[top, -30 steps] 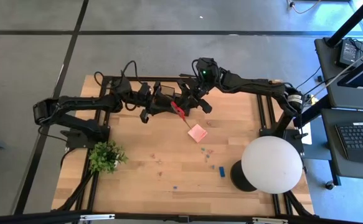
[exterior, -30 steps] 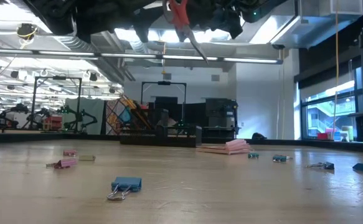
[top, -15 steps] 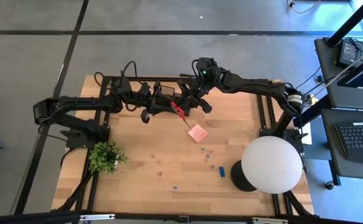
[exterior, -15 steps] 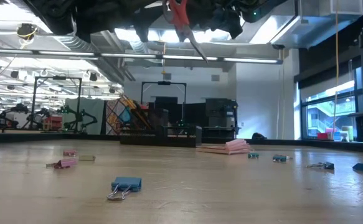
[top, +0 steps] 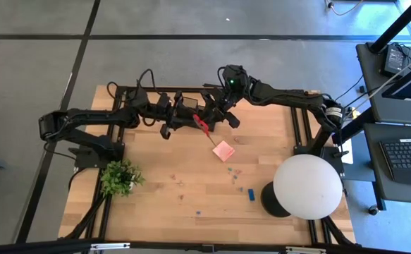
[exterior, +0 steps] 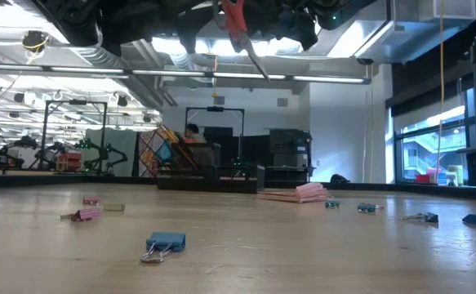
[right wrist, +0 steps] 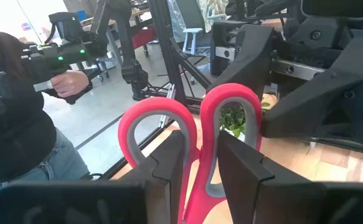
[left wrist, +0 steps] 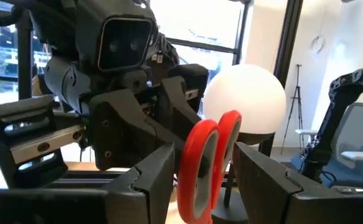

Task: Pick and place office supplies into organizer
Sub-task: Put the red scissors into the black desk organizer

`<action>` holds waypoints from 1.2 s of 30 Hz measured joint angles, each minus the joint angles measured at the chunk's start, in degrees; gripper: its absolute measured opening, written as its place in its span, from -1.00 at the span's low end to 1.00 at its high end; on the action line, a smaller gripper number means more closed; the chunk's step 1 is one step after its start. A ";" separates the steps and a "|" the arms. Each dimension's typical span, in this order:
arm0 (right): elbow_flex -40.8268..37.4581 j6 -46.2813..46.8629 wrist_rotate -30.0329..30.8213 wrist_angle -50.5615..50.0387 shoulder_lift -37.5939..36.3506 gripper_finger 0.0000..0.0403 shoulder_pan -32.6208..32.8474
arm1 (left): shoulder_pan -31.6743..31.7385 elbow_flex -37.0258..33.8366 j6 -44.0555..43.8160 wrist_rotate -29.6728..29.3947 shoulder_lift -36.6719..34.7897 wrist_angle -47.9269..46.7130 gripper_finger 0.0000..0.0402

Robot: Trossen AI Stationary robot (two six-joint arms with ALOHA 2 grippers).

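The red-handled scissors [top: 204, 129] hang high over the far middle of the table, between my two grippers. My right gripper [right wrist: 200, 143] comes from the far right and is shut on them. My left gripper [left wrist: 203, 168] comes from the left and is part open around the handle loops. In the low view the blades [exterior: 258, 61] slant down. A pink sticky-note pad [top: 223, 150] lies flat on the table below them. A small blue block [top: 251, 192] and tiny clips [top: 235, 171] lie farther toward the near edge. The organizer is at the far edge of the table. My left gripper has the two red handle loops [left wrist: 197, 158] edge-on between its fingers, one finger on each side, not yet closed on them. The fingers lie about level, coming from the table's left. My right gripper pinches the scissors between its two fingers where the two loops meet [right wrist: 198, 158], just below the loops. Its fingers lie about level, coming from the far right. The scissors are clear of the table, blades slanting down.
A white globe lamp [top: 307, 185] on a round black base stands at the near right. A green potted plant [top: 119, 176] stands at the near left. A blue binder clip [exterior: 164, 243] and pink clips [exterior: 81, 214] lie on the wood. A person stands beyond the table in the right wrist view.
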 joint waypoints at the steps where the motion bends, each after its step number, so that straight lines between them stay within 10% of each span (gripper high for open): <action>1: 0.00 0.00 0.00 0.00 0.00 -0.55 0.00 | 0.00 0.00 -0.19 0.00 0.04 0.10 -0.22; 36: 0.00 0.19 -0.18 -0.28 -0.09 -0.51 0.00 | 0.85 2.39 0.97 4.50 3.76 0.16 -0.83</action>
